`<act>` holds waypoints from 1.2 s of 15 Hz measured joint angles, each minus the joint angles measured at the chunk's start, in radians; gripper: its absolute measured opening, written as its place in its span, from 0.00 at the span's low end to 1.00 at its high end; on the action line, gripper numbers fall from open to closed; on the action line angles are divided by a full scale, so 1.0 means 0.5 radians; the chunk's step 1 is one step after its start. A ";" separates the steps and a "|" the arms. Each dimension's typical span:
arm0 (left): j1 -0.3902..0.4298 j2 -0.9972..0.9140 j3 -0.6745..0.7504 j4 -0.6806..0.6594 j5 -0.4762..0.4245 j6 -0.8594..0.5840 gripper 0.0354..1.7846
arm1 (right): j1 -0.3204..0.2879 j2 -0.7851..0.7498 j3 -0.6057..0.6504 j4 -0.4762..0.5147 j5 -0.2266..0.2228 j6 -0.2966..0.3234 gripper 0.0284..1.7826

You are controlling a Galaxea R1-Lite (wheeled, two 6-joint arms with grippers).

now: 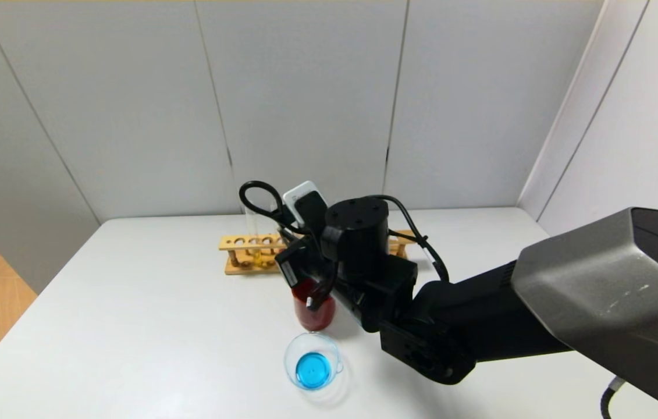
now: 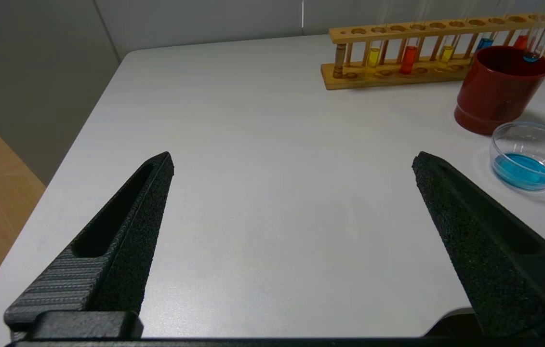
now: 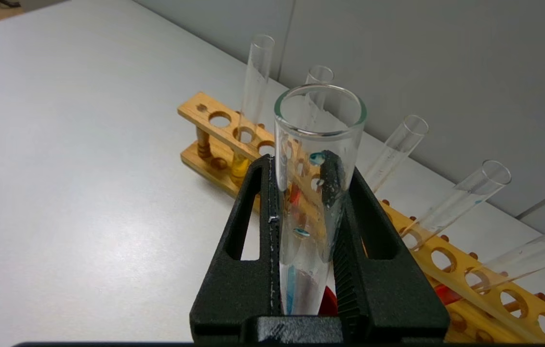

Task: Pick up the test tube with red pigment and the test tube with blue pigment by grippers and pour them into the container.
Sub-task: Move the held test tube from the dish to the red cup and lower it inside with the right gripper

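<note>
Right wrist view has the right gripper (image 3: 308,193) clamped on the test tube with blue pigment (image 3: 314,193) dead centre of the frame; the tube is nearly drained, just blue droplets on the glass and a thin blue streak near the bottom. Behind it the wooden rack (image 3: 450,270) runs from centre to lower right with several clear tubes leaning in its holes. In the head view that same arm sits mid-frame, over the dark red cup (image 1: 314,311), with the container (image 1: 312,362) just below the cup in the frame, a pool of blue liquid in its bottom. In the left wrist view the left gripper (image 2: 291,166) hangs over bare white table (image 2: 253,120) with its fingers spread wide, holding nothing. At upper right of that frame the rack holds yellow tubes and a test tube with red pigment (image 2: 408,57); another red one shows further right behind the cup, and the tip of the held tube hangs just over the cup's rim.
</note>
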 joint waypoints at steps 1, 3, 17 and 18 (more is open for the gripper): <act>0.000 0.000 0.000 0.000 0.001 0.000 0.98 | -0.013 0.028 -0.008 0.001 0.000 -0.005 0.21; 0.000 0.000 0.000 0.000 0.000 0.000 0.98 | -0.029 0.080 -0.014 0.001 0.006 -0.006 0.21; 0.000 0.000 0.000 0.000 0.001 0.000 0.98 | -0.102 0.292 -0.015 -0.128 0.211 -0.016 0.21; 0.000 0.000 0.000 0.000 0.000 0.000 0.98 | -0.102 0.299 -0.014 -0.127 0.211 -0.015 0.21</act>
